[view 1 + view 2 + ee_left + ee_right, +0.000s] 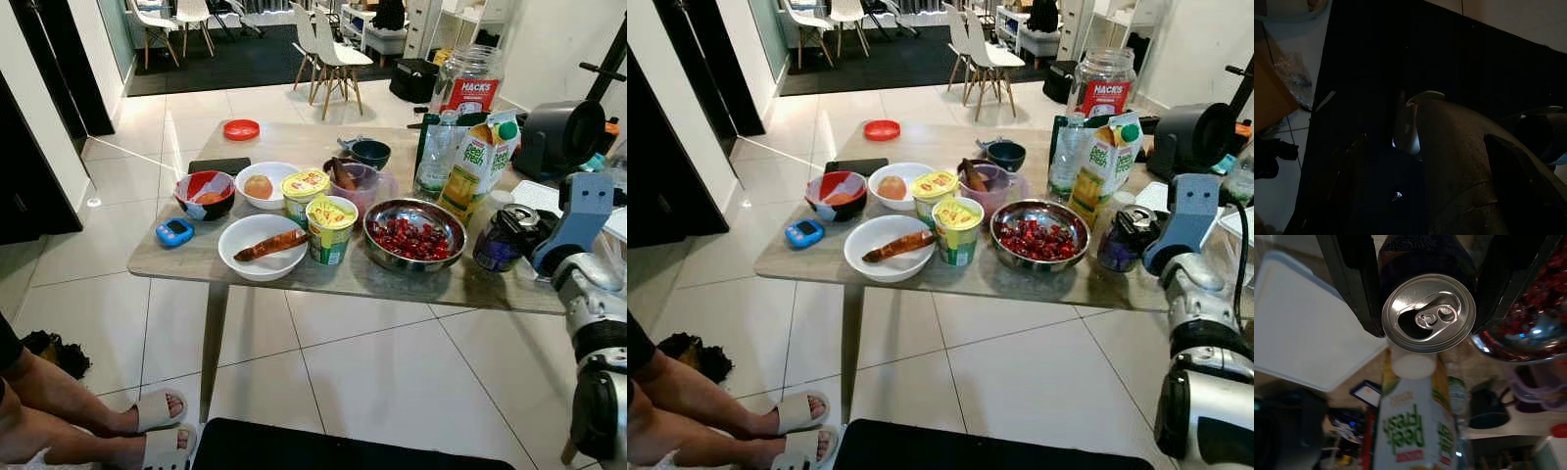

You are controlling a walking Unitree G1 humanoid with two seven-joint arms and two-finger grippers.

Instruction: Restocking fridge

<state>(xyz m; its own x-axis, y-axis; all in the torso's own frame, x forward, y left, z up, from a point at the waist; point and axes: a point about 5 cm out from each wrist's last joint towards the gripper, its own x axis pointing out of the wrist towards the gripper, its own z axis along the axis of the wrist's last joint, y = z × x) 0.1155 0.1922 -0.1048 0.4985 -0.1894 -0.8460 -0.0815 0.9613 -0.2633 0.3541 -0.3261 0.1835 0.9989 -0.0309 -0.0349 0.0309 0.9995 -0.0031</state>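
So from the left eye view, the table (pixel 176 257) is loaded: a steel bowl of red berries (pixel 414 235), two yellow-lidded cups (pixel 331 228), a white bowl with a sausage (pixel 261 245), a juice carton (pixel 480 162), and a dark purple can (pixel 505 238) at the robot's right end, just beside the steel bowl. The right gripper (pixel 517 235) is at that can. A person's feet in slippers (pixel 162 426) sit on the floor to the left.

Right eye view is the same scene; the can (pixel 1126 235) stands upright on the tabletop, the carton right behind it.

Left wrist view is nearly black. The left gripper (pixel 1415 147) hangs idle over something dark, and I cannot tell whether its fingers are spread or together.

Right wrist view is the useful one: it looks straight down on the can's lid, and the tab is already open. The two black fingers (pixel 1354 284) press its sides, pinching it. The head views barely show that opening.

That's my worry: tilt the can on the way to the fridge and it probably spills. A hard squeeze could also dent it, and swinging out may clip the carton or the bowl.
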